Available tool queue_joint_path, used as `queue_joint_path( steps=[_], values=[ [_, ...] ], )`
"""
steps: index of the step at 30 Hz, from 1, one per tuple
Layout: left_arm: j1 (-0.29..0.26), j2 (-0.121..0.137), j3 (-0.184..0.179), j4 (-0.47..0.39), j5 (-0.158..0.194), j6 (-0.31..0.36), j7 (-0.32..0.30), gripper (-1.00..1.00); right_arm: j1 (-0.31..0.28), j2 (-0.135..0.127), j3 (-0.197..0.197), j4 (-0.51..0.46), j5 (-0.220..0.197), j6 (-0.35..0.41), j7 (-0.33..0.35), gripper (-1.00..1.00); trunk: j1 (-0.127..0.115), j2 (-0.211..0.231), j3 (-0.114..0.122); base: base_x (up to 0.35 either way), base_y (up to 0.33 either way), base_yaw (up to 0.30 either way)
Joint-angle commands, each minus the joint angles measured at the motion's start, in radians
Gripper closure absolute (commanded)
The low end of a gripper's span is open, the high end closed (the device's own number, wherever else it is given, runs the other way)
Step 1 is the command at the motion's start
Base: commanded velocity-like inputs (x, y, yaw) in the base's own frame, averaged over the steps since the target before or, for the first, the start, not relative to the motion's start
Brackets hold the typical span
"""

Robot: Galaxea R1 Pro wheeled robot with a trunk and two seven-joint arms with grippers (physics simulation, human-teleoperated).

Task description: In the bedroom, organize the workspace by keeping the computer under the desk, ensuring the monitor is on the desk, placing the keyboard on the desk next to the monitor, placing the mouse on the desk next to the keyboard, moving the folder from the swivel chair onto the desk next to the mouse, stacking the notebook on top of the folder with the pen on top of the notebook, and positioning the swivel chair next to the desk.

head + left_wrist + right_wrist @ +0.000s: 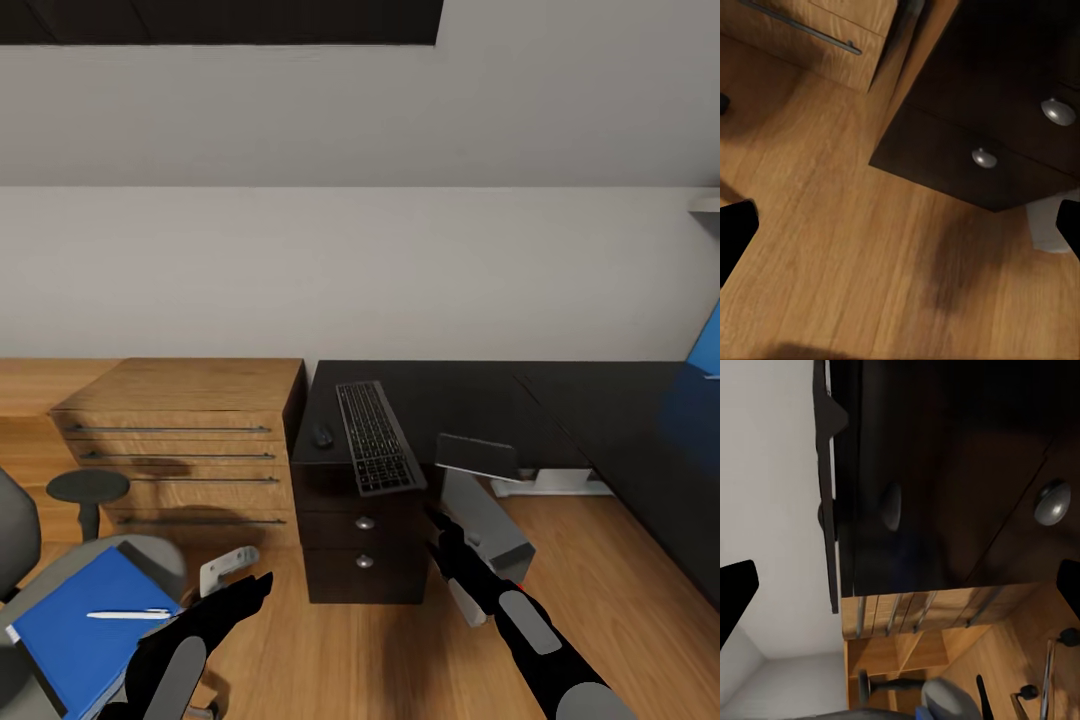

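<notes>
Both claws wide open, empty. Folder point(75, 625) (pen point(128, 614) atop, notebook possibly beneath) on chair point(150, 560): lift level toward desk point(480, 400).

the black keyboard point(377, 437) lies on the glossy black desk point(560, 400), front end over the edge, the small mouse point(323, 436) just beside it; the blue folder point(85, 625) rests on the grey swivel chair point(25, 560) with the white pen point(128, 614) on top

Glossy black desk point(480, 400), matt oak floor point(340, 660), silvery metal knobs point(365, 522).
</notes>
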Motion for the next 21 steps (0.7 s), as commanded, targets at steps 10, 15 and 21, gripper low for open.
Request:
queue_joint_path(
  steps=[10, 15, 21],
  values=[
    [-0.001, 0.000, 0.000, -0.001, 0.013, 0.002, 0.009, -1.00, -0.001, -0.001, 0.005, 0.000, -0.010, 0.001, 0.001, -1.00, 0.000, 0.000, -0.001, 0.160, 0.019, 0.000],
    [-0.001, 0.001, 0.000, -0.001, 0.013, 0.002, 0.009, -1.00, -0.001, -0.001, 0.005, 0.000, -0.010, 0.001, 0.001, -1.00, -0.007, 0.014, 0.005, 0.015, 0.001, 0.000],
    [-0.001, 0.002, -0.001, -0.001, 0.013, 0.002, 0.009, -1.00, -0.001, -0.001, 0.005, 0.000, -0.010, 0.001, 0.001, -1.00, -0.030, 0.056, 0.024, 0.003, 0.000, 0.000]
  ],
)
